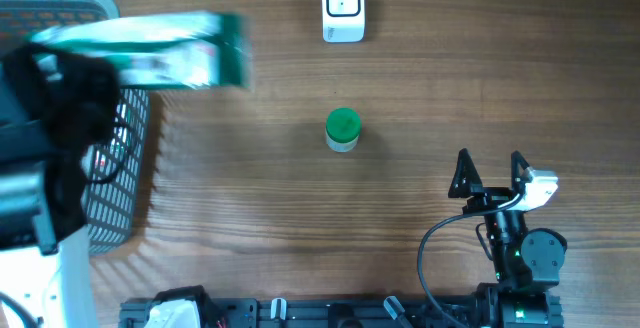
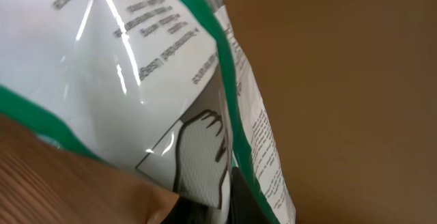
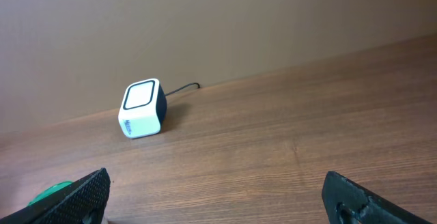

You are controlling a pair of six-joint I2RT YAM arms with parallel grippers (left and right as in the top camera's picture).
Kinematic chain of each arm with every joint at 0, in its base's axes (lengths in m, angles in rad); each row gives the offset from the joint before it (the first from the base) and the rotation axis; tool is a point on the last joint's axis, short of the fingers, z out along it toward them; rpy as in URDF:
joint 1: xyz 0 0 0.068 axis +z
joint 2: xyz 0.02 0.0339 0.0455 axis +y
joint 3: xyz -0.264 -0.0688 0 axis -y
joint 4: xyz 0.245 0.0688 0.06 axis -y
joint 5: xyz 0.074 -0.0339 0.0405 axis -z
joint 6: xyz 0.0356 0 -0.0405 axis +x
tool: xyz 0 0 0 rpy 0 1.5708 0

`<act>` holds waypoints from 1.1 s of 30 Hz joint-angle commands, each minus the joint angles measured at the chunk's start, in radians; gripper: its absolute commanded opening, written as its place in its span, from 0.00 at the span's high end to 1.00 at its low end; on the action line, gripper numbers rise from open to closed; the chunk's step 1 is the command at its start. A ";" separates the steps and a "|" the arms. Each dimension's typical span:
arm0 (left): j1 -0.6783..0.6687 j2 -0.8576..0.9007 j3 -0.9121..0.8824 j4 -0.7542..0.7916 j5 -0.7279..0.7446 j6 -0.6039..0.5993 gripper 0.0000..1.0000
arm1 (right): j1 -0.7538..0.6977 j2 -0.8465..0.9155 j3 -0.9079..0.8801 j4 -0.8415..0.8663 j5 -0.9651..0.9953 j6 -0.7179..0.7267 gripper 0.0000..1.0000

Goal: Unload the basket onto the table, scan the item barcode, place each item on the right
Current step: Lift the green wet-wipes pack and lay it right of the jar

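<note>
Your wooden table (image 1: 420, 88) carries the white scanner (image 1: 343, 8) at its far edge, with the scanner's cable trailing off behind it. Well to the left of the scanner stands the grey wire basket (image 1: 125, 168), at the table's left edge. The white packet with green edging (image 1: 160, 53), your item to scan, is held up to the scanner's left, over the basket's far corner and well apart from the scanner. It looks blurred from overhead. Your left gripper (image 1: 62, 73) is clamped tight on the packet's end farthest from the scanner. Your right gripper (image 1: 490, 163) sits to the scanner's right, nearer the robot's base, its jaws spread wide and holding nothing. A small green-lidded jar (image 1: 343, 128) stands on the base side of the scanner, apart from it.
</note>
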 commanded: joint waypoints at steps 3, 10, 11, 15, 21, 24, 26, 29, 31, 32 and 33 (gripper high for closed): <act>-0.457 0.239 0.008 0.092 -0.018 0.273 0.96 | 0.002 -0.003 -0.001 0.005 0.006 0.007 0.00; -0.783 0.634 0.008 0.334 -0.018 0.564 0.96 | 0.002 -0.003 -0.001 0.005 0.006 0.006 0.00; -0.805 0.672 0.008 0.362 -0.018 0.581 0.96 | 0.002 -0.003 -0.001 0.005 0.006 0.006 0.00; -0.845 0.796 0.008 0.424 0.014 0.577 0.96 | 0.002 -0.003 -0.001 0.005 0.006 0.006 0.00; -0.884 0.862 0.008 0.420 0.095 0.582 0.84 | 0.002 -0.003 -0.001 0.005 0.007 0.006 0.00; -0.890 0.860 0.008 0.415 0.095 0.604 0.69 | 0.002 -0.003 -0.001 0.005 0.006 0.006 0.00; -0.885 0.832 0.008 0.405 0.094 0.608 0.41 | 0.002 -0.003 -0.001 0.005 0.006 0.006 0.00; -0.846 0.680 0.010 0.384 -0.007 0.633 0.17 | 0.002 -0.003 -0.001 0.005 0.006 0.006 0.00; -0.810 0.547 0.010 0.352 -0.109 0.633 0.12 | 0.002 -0.003 -0.001 0.005 0.006 0.007 0.00; -0.790 0.478 0.010 0.333 -0.168 0.633 0.11 | 0.002 -0.003 -0.001 0.005 0.006 0.006 0.00; -0.769 0.413 0.010 0.310 -0.229 0.633 0.09 | 0.002 -0.003 -0.001 0.005 0.006 0.007 0.00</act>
